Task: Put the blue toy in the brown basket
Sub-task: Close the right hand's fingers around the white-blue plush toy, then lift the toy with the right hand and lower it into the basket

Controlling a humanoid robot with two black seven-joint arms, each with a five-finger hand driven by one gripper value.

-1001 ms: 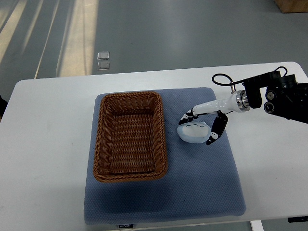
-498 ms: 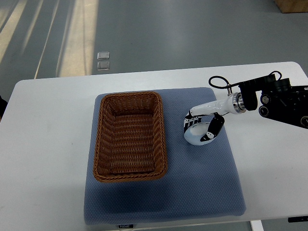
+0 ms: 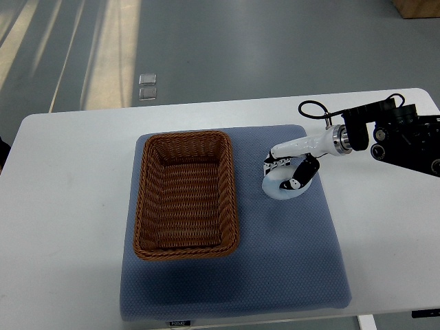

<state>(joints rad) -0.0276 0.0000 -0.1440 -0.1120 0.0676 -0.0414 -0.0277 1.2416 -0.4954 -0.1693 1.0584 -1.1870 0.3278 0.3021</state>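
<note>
Right now the right robot hand [image 3: 287, 177] is curling its fingers around the pale blue toy [image 3: 282, 186], which is sitting on the blue mat [image 3: 289, 261] just beside the brown basket [image 3: 185, 194] on the tabletop [image 3: 62, 206].

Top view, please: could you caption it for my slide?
Right hand grasps the pale blue toy on the mat, beside the empty brown basket.

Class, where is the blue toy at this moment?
In the top view, the blue toy sits on the blue mat, right of the brown basket, inside the right hand.
</note>
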